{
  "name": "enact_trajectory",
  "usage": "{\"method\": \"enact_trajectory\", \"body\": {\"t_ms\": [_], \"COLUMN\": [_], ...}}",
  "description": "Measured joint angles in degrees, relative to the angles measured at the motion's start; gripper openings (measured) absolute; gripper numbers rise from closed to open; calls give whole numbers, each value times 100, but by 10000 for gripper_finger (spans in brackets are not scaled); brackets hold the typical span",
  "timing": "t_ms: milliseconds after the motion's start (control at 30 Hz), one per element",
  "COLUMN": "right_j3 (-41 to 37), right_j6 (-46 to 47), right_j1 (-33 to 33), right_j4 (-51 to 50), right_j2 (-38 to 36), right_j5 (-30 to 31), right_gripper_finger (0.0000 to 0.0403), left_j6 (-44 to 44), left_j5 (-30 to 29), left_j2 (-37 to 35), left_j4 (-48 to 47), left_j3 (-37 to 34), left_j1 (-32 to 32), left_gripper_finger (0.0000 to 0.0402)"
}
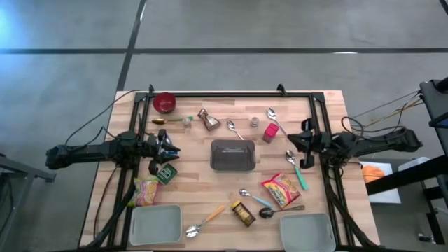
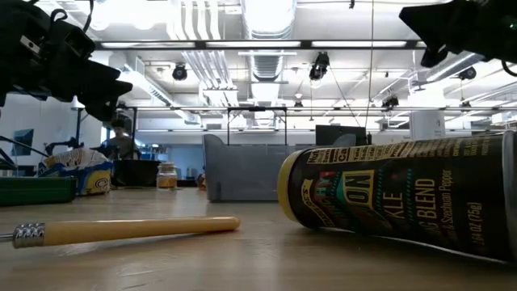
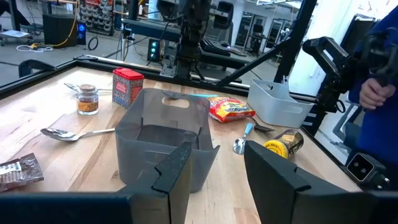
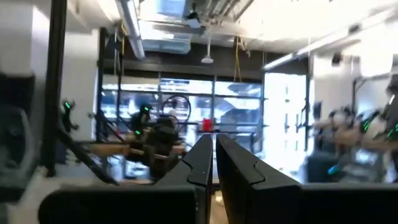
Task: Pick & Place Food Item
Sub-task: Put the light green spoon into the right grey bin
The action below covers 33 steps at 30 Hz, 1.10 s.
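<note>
A red and yellow noodle packet (image 1: 281, 190) lies flat on the near right of the table and also shows in the left wrist view (image 3: 230, 110). A yellow-green snack packet (image 1: 145, 190) lies flat at the near left, with a small green box (image 1: 166, 173) beside it. A grey container (image 1: 232, 155) stands in the middle. My left gripper (image 1: 168, 149) hangs level to the left of the container, open, with nothing between its fingers (image 3: 214, 165). My right gripper (image 1: 295, 142) hangs to the right of the container, tipped upward, shut and empty (image 4: 214, 158).
A red tin (image 1: 271, 131), a small spice jar (image 1: 255, 122) and a red bowl (image 1: 164, 103) stand toward the far side. A dark jar (image 1: 243, 213) lies on its side near the front. Several spoons are scattered about. Pale trays (image 1: 155, 224) (image 1: 306, 229) sit at the near edge. A person's sleeve (image 3: 379, 93) shows beyond the table.
</note>
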Motion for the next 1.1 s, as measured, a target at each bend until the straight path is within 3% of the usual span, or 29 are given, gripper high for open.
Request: {"method": "enact_trajectory", "body": {"t_ms": [133,267,433,533,733,933,1033,1100], "right_j3": [206,735,1640,2268,3528,4394,4515,4509], "right_j6": [632,1987,2546,3151,5454,7308,7491,7223], "right_j1": [0,0,-19,-98,-494,-1119,-1330,-1416], "right_j4": [-363,-1880,-3736,-4676,-6824,-8552,-8864,-8906], "right_j2": [175,442,954,1316,1973,2364,2433,2431], "right_j5": [-30,-31,73,615,1765,1343,683,195], "right_gripper_finger": [20,20,20,20,20,20,20,20], "left_j6": [0,0,0,0,0,45,-22,-364], "left_j5": [0,0,1,1,0,0,-89,-460], "left_j2": [2,2,1,0,0,0,1,22], "left_j4": [-2,0,0,0,0,2,113,345], "left_j3": [0,0,0,0,0,0,0,12], "left_j1": [-1,-1,0,-1,-1,0,0,5], "left_gripper_finger": [152,152,152,152,152,152,152,152]}}
